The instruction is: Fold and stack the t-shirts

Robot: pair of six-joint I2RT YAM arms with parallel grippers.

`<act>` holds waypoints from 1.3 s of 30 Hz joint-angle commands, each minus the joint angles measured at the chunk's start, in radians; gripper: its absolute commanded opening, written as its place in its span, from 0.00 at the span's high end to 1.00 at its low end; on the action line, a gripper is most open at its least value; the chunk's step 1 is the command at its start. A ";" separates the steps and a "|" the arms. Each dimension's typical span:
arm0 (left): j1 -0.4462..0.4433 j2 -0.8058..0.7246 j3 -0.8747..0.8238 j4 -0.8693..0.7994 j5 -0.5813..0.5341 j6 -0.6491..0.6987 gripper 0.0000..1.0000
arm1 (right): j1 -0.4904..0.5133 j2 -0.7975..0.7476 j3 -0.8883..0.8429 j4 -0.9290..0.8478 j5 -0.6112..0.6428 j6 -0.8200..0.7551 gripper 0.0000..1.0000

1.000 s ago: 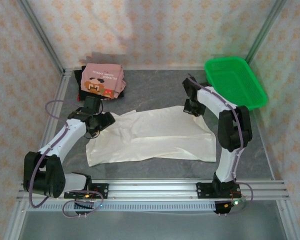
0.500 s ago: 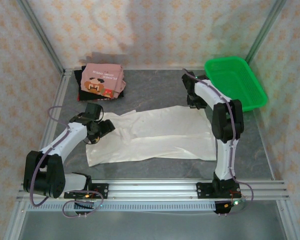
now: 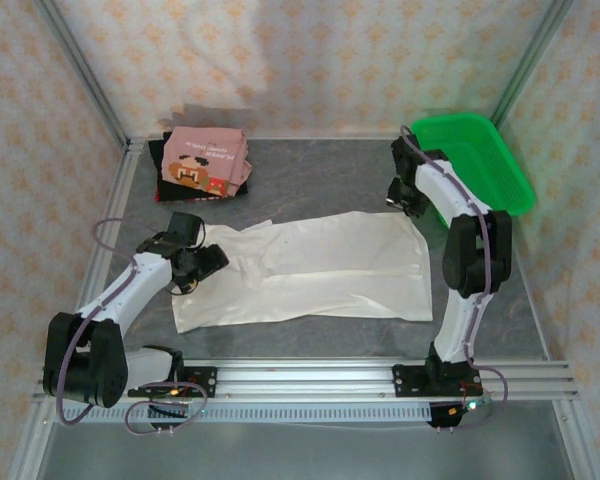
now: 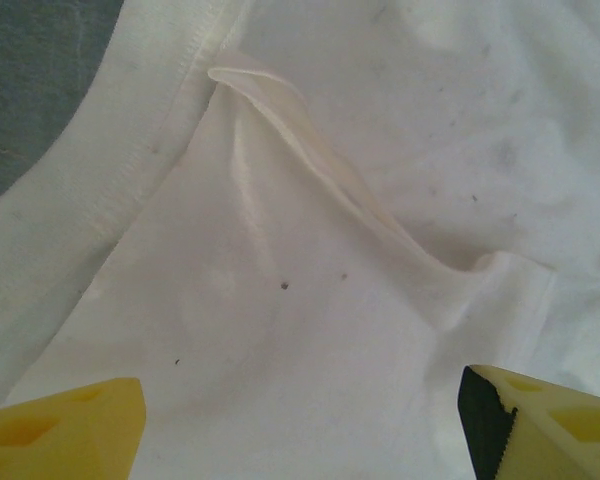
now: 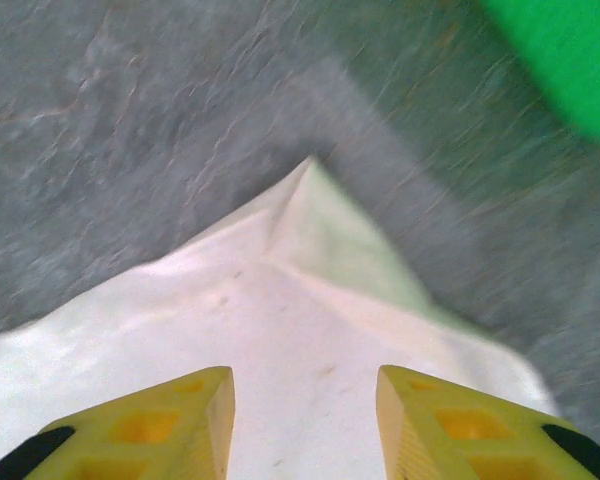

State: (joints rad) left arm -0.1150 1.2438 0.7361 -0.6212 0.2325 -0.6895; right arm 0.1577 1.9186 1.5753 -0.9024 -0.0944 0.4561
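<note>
my left gripper (image 4: 296, 424) hangs spread wide over the off-white shirt (image 3: 310, 268), which lies flat on the middle of the table (image 3: 310, 165). my right gripper (image 5: 305, 420), also spread, is above its far right corner. the pink shirt (image 3: 206, 160) sits folded far left.

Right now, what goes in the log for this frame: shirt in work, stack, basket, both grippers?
shirt in work: off-white t-shirt, spread mid-table
stack: folded pink t-shirt on black t-shirts, far left corner
basket: green basket, far right
left gripper: open, over shirt's left end
right gripper: open, at its far right corner
</note>
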 commanded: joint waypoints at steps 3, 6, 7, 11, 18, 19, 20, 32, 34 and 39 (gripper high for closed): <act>0.009 0.012 0.027 -0.008 0.007 0.017 0.17 | -0.004 -0.041 -0.120 0.196 -0.161 0.242 0.58; 0.008 0.021 0.036 -0.013 0.005 0.025 0.17 | -0.007 -0.022 -0.134 0.237 -0.178 0.289 0.58; 0.009 0.021 0.037 -0.015 0.006 0.027 0.17 | -0.007 -0.017 -0.136 0.255 -0.181 0.300 0.59; 0.009 0.021 0.034 -0.017 0.001 0.031 0.17 | -0.004 0.030 -0.075 0.211 -0.131 0.258 0.60; 0.008 0.034 0.021 -0.003 0.001 0.028 0.17 | -0.004 0.104 -0.093 0.296 -0.176 0.338 0.60; 0.009 0.034 0.017 -0.001 0.000 0.027 0.17 | 0.001 0.115 -0.091 0.294 -0.160 0.341 0.60; 0.008 0.033 0.012 0.003 -0.003 0.026 0.17 | 0.002 0.123 -0.089 0.295 -0.142 0.340 0.60; 0.047 0.187 -0.043 -0.037 -0.127 -0.086 0.17 | -0.012 0.167 -0.014 0.194 0.075 0.223 0.59; 0.057 0.232 -0.036 -0.045 -0.146 -0.091 0.17 | -0.014 0.162 -0.004 0.186 0.117 0.192 0.59; 0.066 0.276 -0.015 -0.052 -0.192 -0.078 0.17 | -0.028 0.198 0.092 0.111 0.225 0.097 0.58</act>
State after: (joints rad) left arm -0.0696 1.4715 0.7414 -0.6479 0.1375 -0.7616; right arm 0.1463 2.0869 1.6035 -0.7181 0.0086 0.6315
